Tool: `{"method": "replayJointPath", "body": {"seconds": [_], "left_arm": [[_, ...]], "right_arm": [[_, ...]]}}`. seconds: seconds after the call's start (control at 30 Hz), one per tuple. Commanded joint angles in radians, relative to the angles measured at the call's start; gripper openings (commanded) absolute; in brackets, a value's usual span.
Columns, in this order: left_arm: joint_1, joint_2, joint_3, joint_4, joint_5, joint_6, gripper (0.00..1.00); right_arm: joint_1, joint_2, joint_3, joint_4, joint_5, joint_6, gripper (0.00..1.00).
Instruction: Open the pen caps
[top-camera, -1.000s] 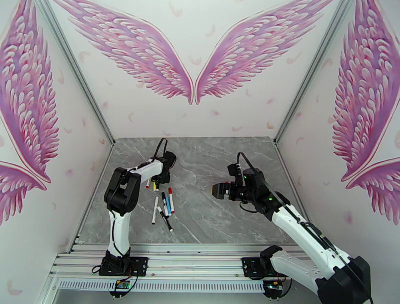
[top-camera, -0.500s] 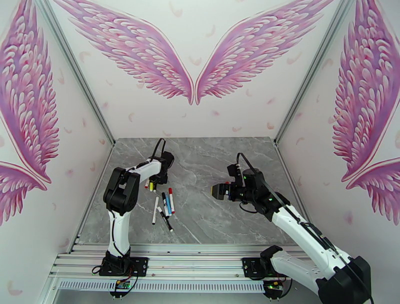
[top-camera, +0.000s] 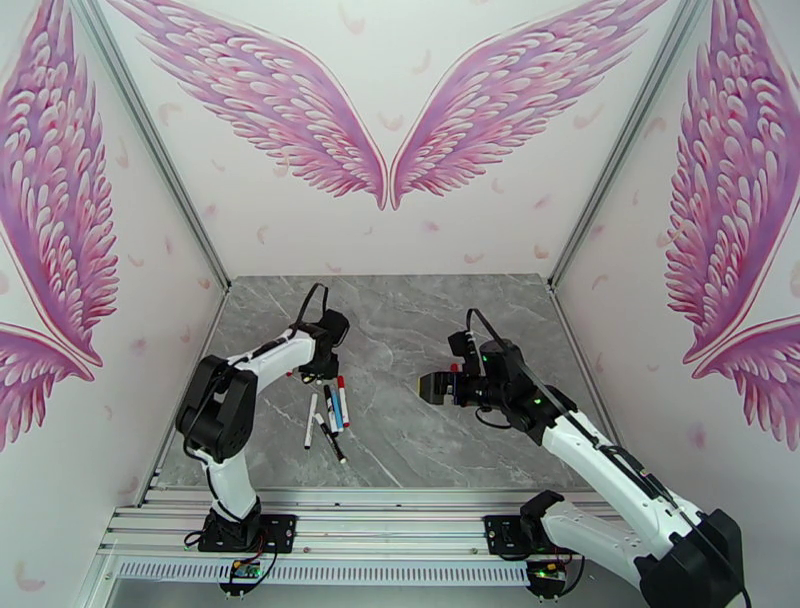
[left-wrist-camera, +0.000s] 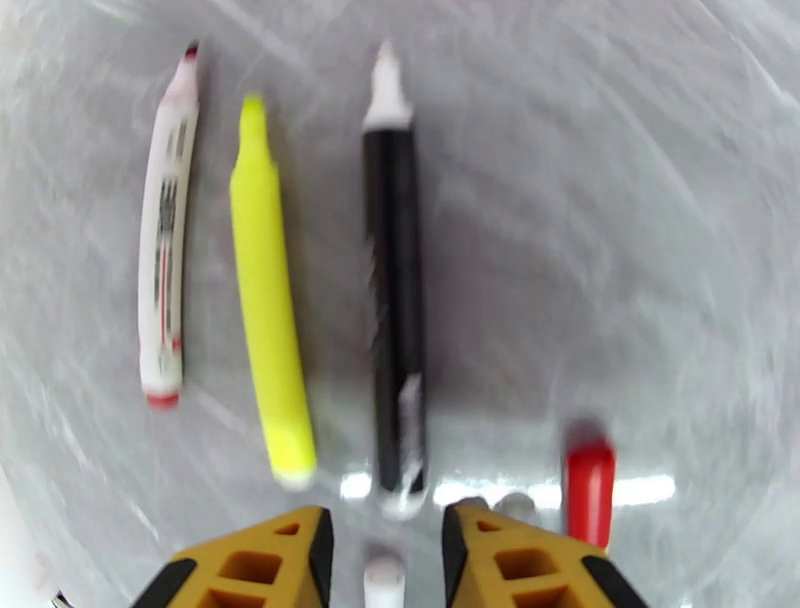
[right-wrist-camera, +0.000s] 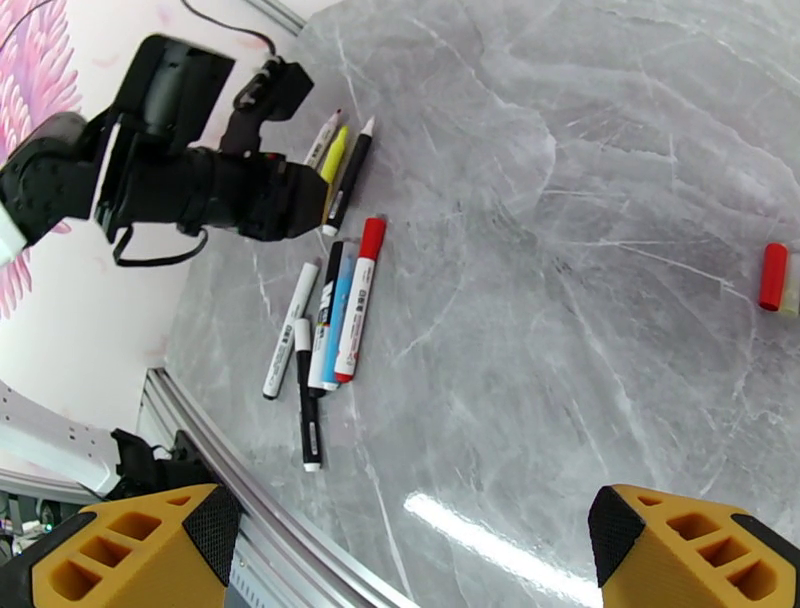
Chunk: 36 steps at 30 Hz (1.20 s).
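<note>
No text can be read: dark print along the white red-tipped marker (left-wrist-camera: 165, 240) and the black marker (left-wrist-camera: 395, 300) is too blurred.

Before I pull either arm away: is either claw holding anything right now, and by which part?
Nothing looks held. The left claw stands open around a small white piece, clear of both fingers; the right claw is wide open and empty.

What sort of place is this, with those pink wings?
Probably a small robot test booth: white walls painted with pink wings enclose a grey marble-look table, with two robot arms bolted to a metal rail.
</note>
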Motion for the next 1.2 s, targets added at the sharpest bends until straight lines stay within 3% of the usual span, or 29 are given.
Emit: {"method": "replayJointPath", "body": {"seconds": [0.0, 0.13, 0.27, 0.33, 0.43, 0.63, 0.9, 1.0, 1.1, 1.17], "left_arm": [[-0.015, -0.106, -0.103, -0.015, 0.030, -0.068, 0.38], [-0.032, -0.182, -0.197, -0.019, 0.056, -0.103, 0.39], [-0.040, -0.253, -0.296, 0.052, 0.160, -0.153, 0.39], [-0.060, -0.276, -0.322, 0.051, 0.149, -0.168, 0.40], [-0.068, -0.305, -0.352, 0.047, 0.149, -0.189, 0.42], [-0.029, -0.447, -0.419, 0.115, 0.209, -0.237, 0.43], [0.046, -0.653, -0.441, 0.161, 0.285, -0.204, 0.49], [0.067, -0.732, -0.444, 0.154, 0.303, -0.192, 0.62], [0.080, -0.782, -0.450, 0.131, 0.321, -0.187, 0.85], [0.082, -0.804, -0.458, 0.125, 0.337, -0.186, 0.92]], "right_arm": [[0.016, -0.011, -0.019, -0.003, 0.014, -0.002, 0.99], [0.029, -0.004, -0.024, 0.010, 0.014, 0.001, 0.99], [0.053, 0.015, -0.016, 0.021, 0.008, -0.002, 1.00], [0.068, 0.028, -0.010, 0.022, 0.012, -0.003, 1.00], [0.088, 0.068, -0.011, 0.067, 0.019, 0.029, 0.93], [0.145, 0.245, 0.046, 0.231, -0.012, 0.150, 0.78], [0.213, 0.559, 0.219, 0.377, -0.026, 0.271, 0.77], [0.231, 0.669, 0.305, 0.392, -0.028, 0.297, 0.77], [0.250, 0.784, 0.420, 0.375, -0.028, 0.306, 0.76], [0.261, 0.851, 0.489, 0.365, -0.030, 0.318, 0.76]]}}
